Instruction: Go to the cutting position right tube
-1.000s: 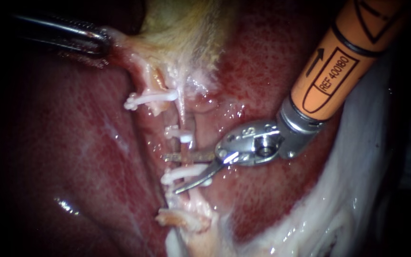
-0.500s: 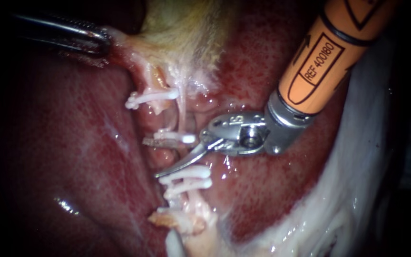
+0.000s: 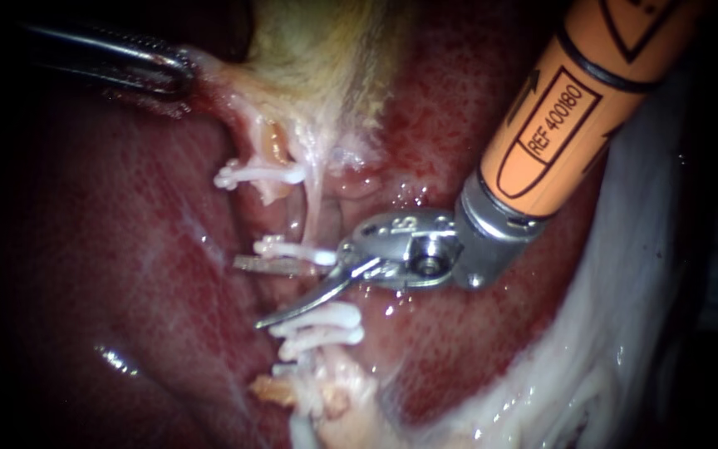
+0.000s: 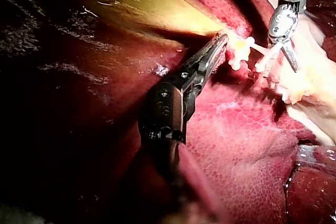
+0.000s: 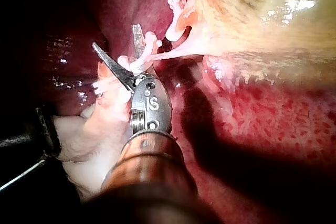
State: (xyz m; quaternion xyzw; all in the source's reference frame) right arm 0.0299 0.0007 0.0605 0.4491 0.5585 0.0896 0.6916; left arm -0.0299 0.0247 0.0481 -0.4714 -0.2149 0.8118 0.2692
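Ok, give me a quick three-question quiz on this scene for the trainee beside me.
1. True or false: the right instrument has its blades shut.
2. How many white clips show in the endoscope view? A two, B four, C six.
3. Fill in: the left instrument is shut on the ____.
Key: 1 false, the blades stand open; 2 B; 3 gallbladder.

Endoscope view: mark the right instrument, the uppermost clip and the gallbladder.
right instrument [image 3: 250, 293], endoscope view, the gap midway between its open blade tips.
uppermost clip [image 3: 263, 174], endoscope view, the middle of its white bar.
gallbladder [image 3: 326, 50], endoscope view, its yellowish wall.
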